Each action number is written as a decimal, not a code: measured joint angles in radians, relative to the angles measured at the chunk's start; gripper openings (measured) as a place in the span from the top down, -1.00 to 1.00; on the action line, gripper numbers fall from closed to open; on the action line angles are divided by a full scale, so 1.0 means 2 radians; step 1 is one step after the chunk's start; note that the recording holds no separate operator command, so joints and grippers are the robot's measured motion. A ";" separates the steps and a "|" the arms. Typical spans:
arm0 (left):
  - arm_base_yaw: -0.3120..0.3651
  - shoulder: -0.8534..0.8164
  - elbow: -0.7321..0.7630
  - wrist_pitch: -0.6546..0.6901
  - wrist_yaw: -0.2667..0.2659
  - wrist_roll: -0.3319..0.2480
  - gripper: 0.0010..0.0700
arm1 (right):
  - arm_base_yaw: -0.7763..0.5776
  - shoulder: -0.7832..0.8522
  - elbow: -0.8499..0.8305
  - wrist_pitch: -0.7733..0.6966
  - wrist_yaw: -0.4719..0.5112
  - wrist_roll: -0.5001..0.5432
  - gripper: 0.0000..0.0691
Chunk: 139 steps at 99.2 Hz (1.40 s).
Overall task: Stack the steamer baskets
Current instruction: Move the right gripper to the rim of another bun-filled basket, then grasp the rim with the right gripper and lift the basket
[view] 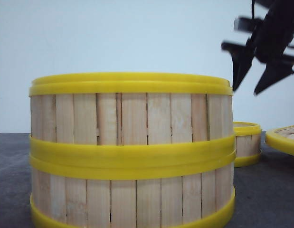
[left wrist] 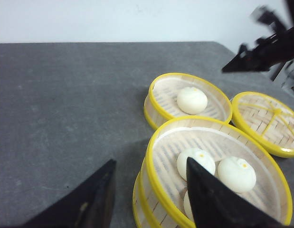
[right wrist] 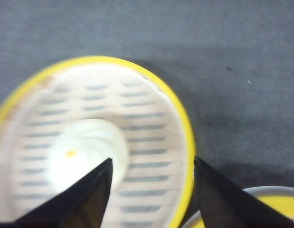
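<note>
While the grey table (left wrist: 66,118) spreads wide beneath everything, a two-tier stack of steamer baskets (view: 131,152) stands close to the front camera, its upper basket holding white buns (left wrist: 236,173). Behind it, near the stack, sits a single basket (left wrist: 187,99) with one bun (right wrist: 87,154), and just beside that lies a woven lid (left wrist: 265,122). Above the single basket hangs the right gripper (right wrist: 151,190), jaws apart and empty. Over the stack, the left gripper (left wrist: 151,194) is likewise spread, holding nothing.
</note>
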 joint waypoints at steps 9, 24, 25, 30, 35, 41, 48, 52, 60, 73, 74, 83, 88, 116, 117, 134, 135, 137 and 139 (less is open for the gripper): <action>0.000 -0.010 0.000 -0.002 0.000 -0.004 0.24 | 0.000 0.026 0.001 0.001 0.010 0.000 0.05; 0.000 -0.019 0.000 -0.005 0.000 -0.010 0.24 | -0.001 0.061 0.001 0.002 0.018 0.000 0.05; 0.000 -0.020 0.000 -0.005 0.000 -0.011 0.24 | -0.001 0.064 0.001 0.002 0.018 0.000 0.05; 0.000 -0.020 0.000 -0.005 0.000 -0.013 0.24 | -0.001 0.072 0.002 0.002 0.020 0.000 0.05; 0.000 -0.020 0.000 -0.006 0.000 -0.014 0.24 | -0.001 0.079 0.001 0.005 0.028 0.000 0.05; 0.000 -0.020 0.000 -0.006 0.000 -0.014 0.24 | -0.001 0.085 0.002 0.009 0.037 0.000 0.05; 0.000 -0.020 0.000 -0.006 0.000 -0.014 0.24 | -0.001 0.089 0.002 0.014 0.041 0.000 0.06; 0.000 -0.020 0.000 -0.006 0.000 -0.015 0.24 | -0.001 0.091 0.002 0.016 0.041 0.000 0.11; 0.000 -0.020 0.000 -0.007 0.000 -0.016 0.24 | -0.001 0.097 0.002 0.016 0.041 0.000 0.30; 0.000 -0.020 0.000 -0.007 0.000 -0.018 0.24 | -0.001 0.110 0.002 0.013 0.042 0.000 0.57; 0.000 -0.020 0.000 -0.007 0.000 -0.018 0.24 | -0.001 0.110 0.002 0.013 0.042 0.000 0.59; 0.000 -0.020 0.000 -0.007 0.000 -0.018 0.24 | 0.000 0.111 0.002 0.022 0.043 0.002 0.88; 0.000 -0.020 0.000 -0.007 0.000 -0.018 0.24 | 0.000 0.111 0.002 0.023 0.043 0.006 0.92; 0.000 -0.020 0.000 -0.007 0.000 -0.018 0.24 | -0.001 0.108 0.014 0.018 0.043 0.010 0.94; 0.000 -0.020 0.000 -0.007 0.000 -0.018 0.24 | -0.001 0.107 0.014 0.017 0.043 0.010 0.94; 0.000 -0.020 0.000 -0.007 0.000 -0.018 0.24 | -0.001 0.074 0.038 -0.005 0.048 0.012 0.94; 0.000 -0.020 0.000 -0.007 0.000 -0.018 0.24 | -0.001 0.071 0.041 -0.006 0.048 0.012 0.94; 0.000 -0.020 0.000 -0.007 0.000 -0.018 0.24 | -0.001 0.065 0.047 -0.008 0.048 0.013 0.94; 0.000 -0.020 0.000 -0.007 0.000 -0.018 0.24 | -0.001 0.059 0.052 -0.010 0.048 0.013 0.94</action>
